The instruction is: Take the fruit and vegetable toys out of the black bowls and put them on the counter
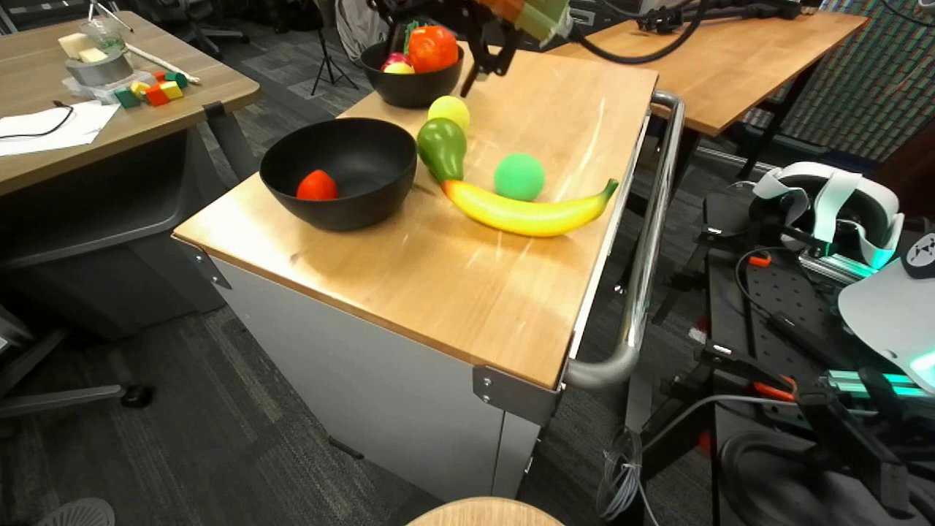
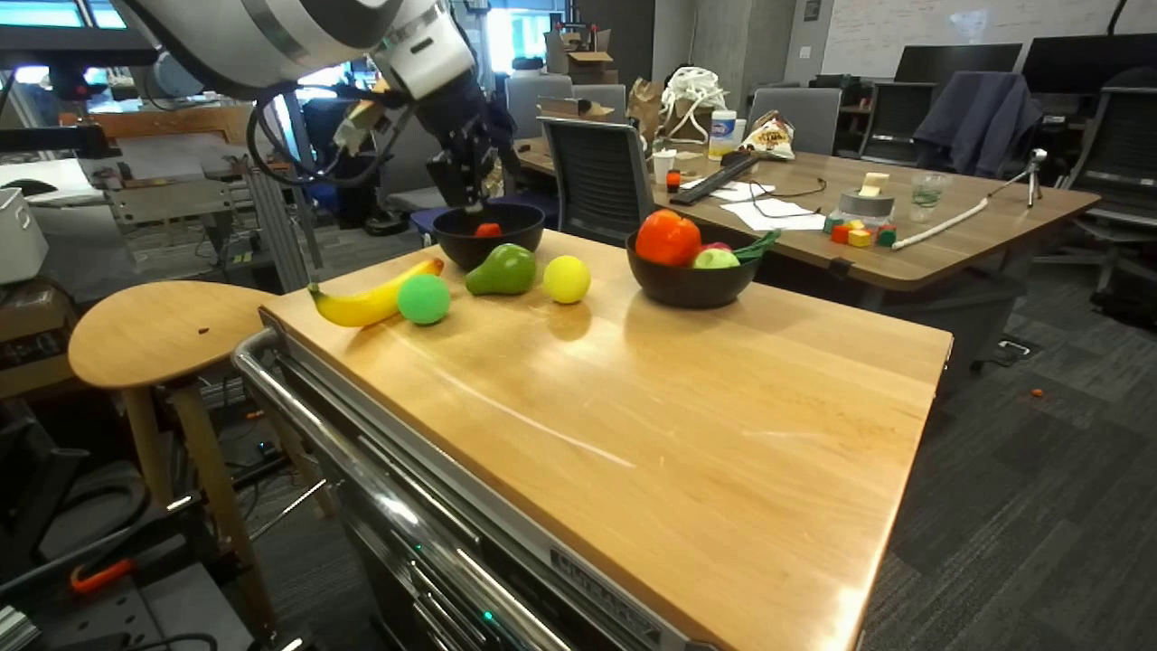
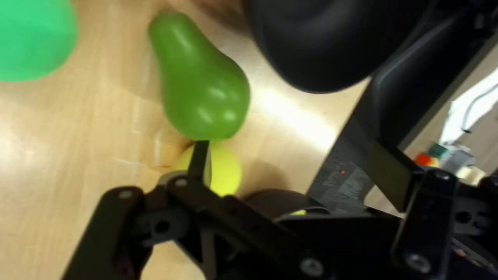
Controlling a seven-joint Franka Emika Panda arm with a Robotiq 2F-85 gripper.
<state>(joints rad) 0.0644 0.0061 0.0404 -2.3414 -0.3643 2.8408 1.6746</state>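
Observation:
A black bowl holds a red toy. Another black bowl holds a large orange-red toy, a yellow-green toy, a pinkish-red toy and green leaves. On the counter lie a banana, a green ball, a green pear and a yellow ball. My gripper is open and empty, held above the counter. In the wrist view the yellow ball and one bowl are partly hidden behind its fingers.
A metal rail runs along one counter edge. A round wooden stool stands by the counter. A wooden table nearby bears coloured blocks and papers.

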